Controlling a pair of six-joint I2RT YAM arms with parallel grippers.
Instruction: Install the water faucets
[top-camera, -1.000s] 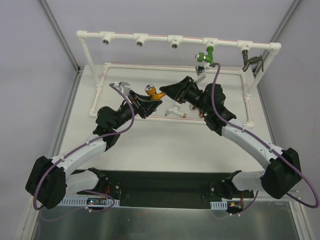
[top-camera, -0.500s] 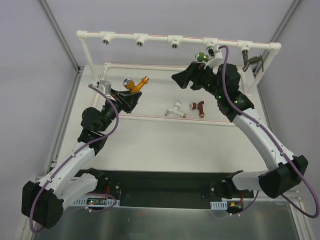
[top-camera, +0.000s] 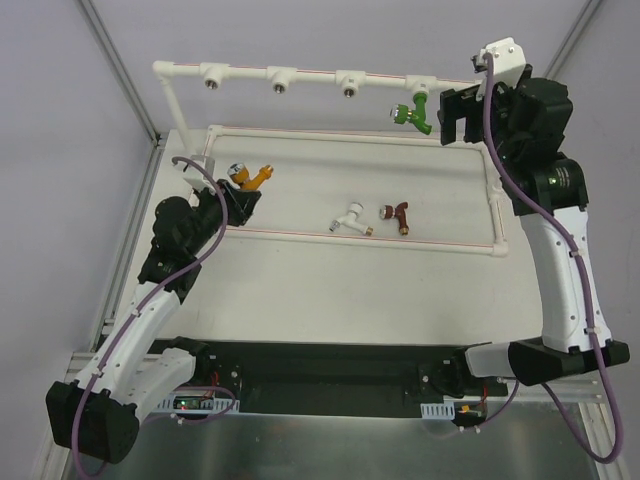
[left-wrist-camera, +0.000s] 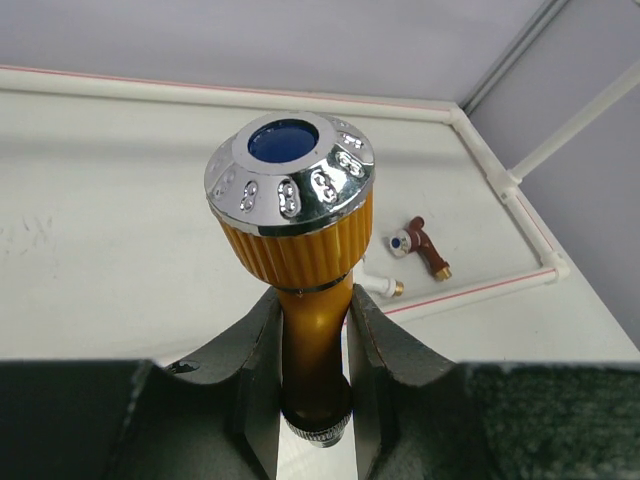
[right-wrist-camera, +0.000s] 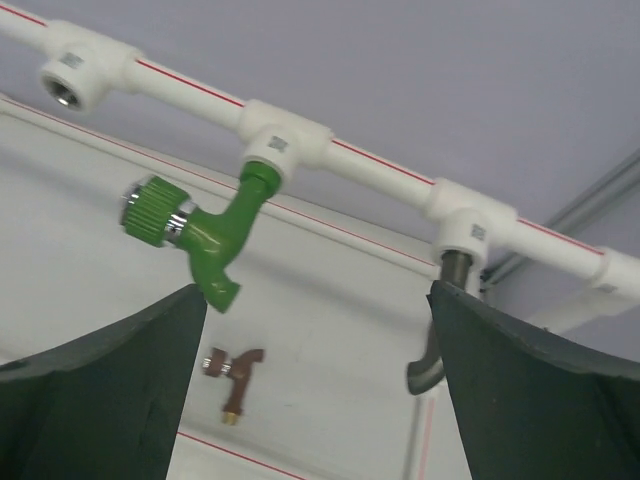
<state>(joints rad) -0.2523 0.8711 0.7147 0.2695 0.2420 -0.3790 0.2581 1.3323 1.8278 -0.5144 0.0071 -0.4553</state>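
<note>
Orange-gold faucet (left-wrist-camera: 297, 225) held in left jaws, right jaws spread before mounted green faucet (right-wrist-camera: 222, 228)

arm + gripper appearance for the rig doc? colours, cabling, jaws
Both arms match. The left arm and right arm have white link shells with black joint housings and black wrists. A purple cable runs loosely along the outside of each. The jaws are matte black, thick and curved, with a faintly grainy surface.

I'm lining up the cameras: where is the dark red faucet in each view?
Top external: dark red faucet, right of the white faucet.
Left wrist: right of the orange-gold faucet.
Right wrist: bottom, below the green faucet.
Shared landmark: the red-striped base rail beside it.
</note>
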